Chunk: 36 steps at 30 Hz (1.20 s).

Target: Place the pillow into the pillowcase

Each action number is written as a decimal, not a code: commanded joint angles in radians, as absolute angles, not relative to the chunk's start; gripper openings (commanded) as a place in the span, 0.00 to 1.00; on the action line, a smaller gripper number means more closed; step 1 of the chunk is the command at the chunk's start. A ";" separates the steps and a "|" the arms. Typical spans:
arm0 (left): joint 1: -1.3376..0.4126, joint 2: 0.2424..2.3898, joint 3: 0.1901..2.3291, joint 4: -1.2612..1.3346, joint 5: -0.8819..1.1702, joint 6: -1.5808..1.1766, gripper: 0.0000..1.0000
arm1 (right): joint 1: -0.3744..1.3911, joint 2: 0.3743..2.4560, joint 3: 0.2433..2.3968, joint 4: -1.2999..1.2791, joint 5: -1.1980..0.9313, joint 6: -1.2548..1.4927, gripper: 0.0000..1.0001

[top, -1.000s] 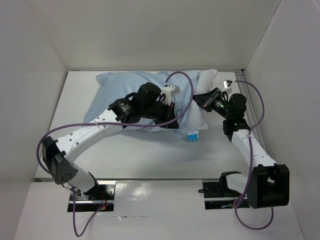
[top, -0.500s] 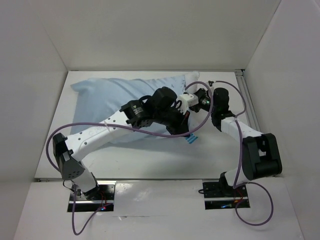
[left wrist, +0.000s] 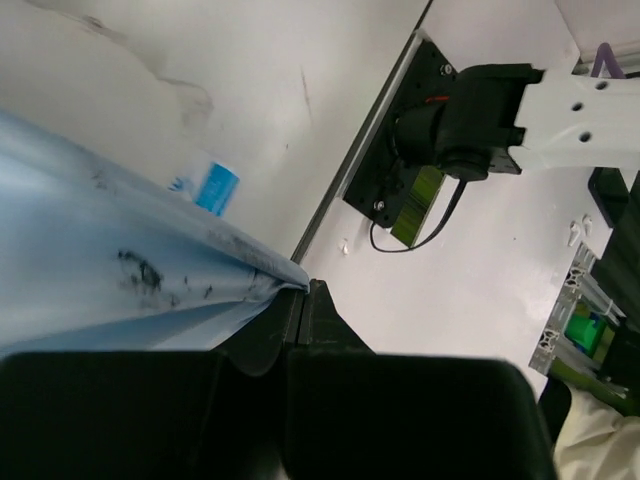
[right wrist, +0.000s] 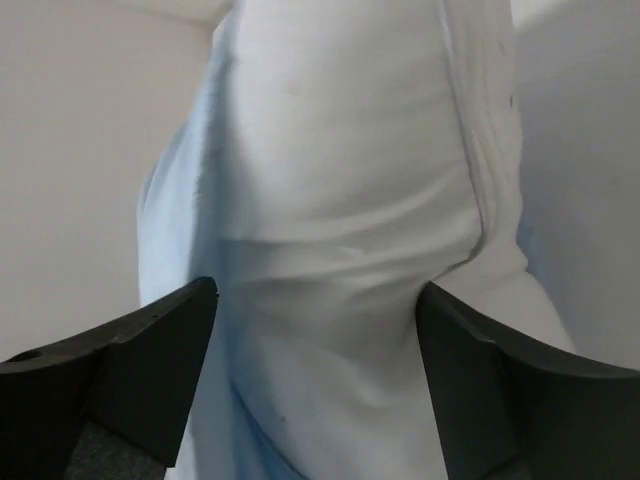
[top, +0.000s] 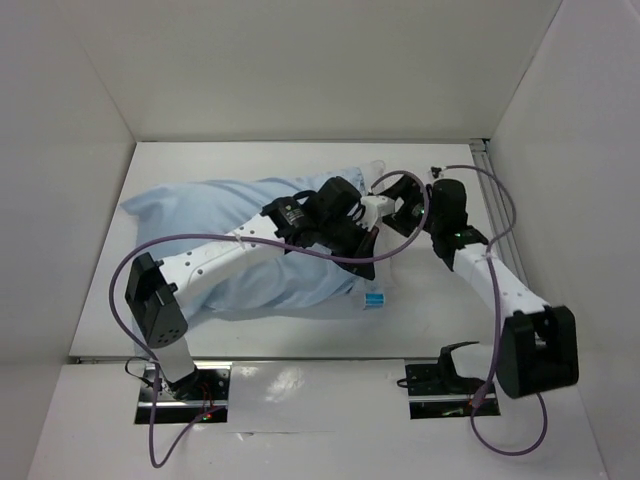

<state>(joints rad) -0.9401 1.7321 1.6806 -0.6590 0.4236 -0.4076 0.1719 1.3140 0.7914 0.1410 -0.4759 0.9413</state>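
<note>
overhead: pillowcase lies across the left and middle of the surface, bulging and full, with the left arm stretched over it. a blue tag pokes out at its near right corner. left tool sits at the case's right edge, just above the tag. its jaws are hidden under the wrist from up here. right tool comes in from the right and faces the same end of the bundle. whether it touches cloth can't be told from this height.

left wrist camera fills the first gap. left tool is closed, its tips pinching a fold of the pillowcase edge. dark specks show on the cloth here, unseen from above. tag lies just past the blue edge. the right arm's base is at the top of this view.

right wrist camera fills the second. right tool stands open, a finger on either side of the pillow, neither visibly pressing in. this view shows the bare white end of the pillow. pale blue pillowcase runs along its left side, so the pillow sits mostly inside with its right end uncovered.
</note>
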 commanded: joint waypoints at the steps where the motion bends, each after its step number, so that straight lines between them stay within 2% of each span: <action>1: -0.917 1.683 1.649 -0.624 0.512 -0.452 0.00 | 0.128 1.120 0.870 -0.203 -0.197 0.724 0.89; 5: -0.908 1.661 1.626 -0.592 0.506 -0.474 0.00 | 0.067 1.020 0.796 -0.327 -0.205 0.684 0.89; 9: -0.896 1.651 1.591 -0.568 0.497 -0.506 0.00 | 0.057 0.928 0.665 -0.388 -0.333 0.684 0.72; 13: -0.887 1.640 1.571 -0.537 0.488 -0.526 0.00 | 0.066 0.755 0.534 -0.468 -0.423 0.709 0.72; 17: -0.887 1.640 1.549 -0.528 0.477 -0.535 0.00 | 0.086 0.695 0.444 -0.474 -0.500 0.683 0.76; 20: -0.887 1.640 1.537 -0.528 0.477 -0.545 0.00 | 0.106 0.741 0.425 -0.381 -0.571 0.634 0.79; 24: -0.887 1.640 1.514 -0.519 0.477 -0.554 0.00 | 0.170 0.891 0.448 -0.295 -0.575 0.568 0.79; 25: -0.887 1.629 1.514 -0.518 0.477 -0.554 0.00 | 0.182 0.919 0.448 -0.269 -0.575 0.568 0.77; 27: -0.887 1.629 1.514 -0.518 0.468 -0.563 0.00 | 0.216 0.989 0.448 -0.175 -0.575 0.568 0.71; 29: -0.887 1.620 1.514 -0.518 0.468 -0.563 0.00 | 0.225 1.026 0.448 -0.114 -0.597 0.578 0.50; 31: -0.887 1.620 1.514 -0.518 0.457 -0.563 0.00 | 0.241 1.051 0.485 -0.028 -0.638 0.598 0.22; 32: -0.887 1.620 1.526 -0.518 0.457 -0.563 0.00 | 0.241 1.051 0.515 -0.028 -0.664 0.612 0.00; 36: -0.887 1.653 1.575 -0.531 0.482 -0.552 0.00 | 0.241 1.019 0.754 -0.113 -0.641 0.594 0.00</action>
<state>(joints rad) -0.8890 1.6657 1.5181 -0.5488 0.4515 -0.5549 0.2333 1.0542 0.5556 -0.2073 -0.6197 0.6106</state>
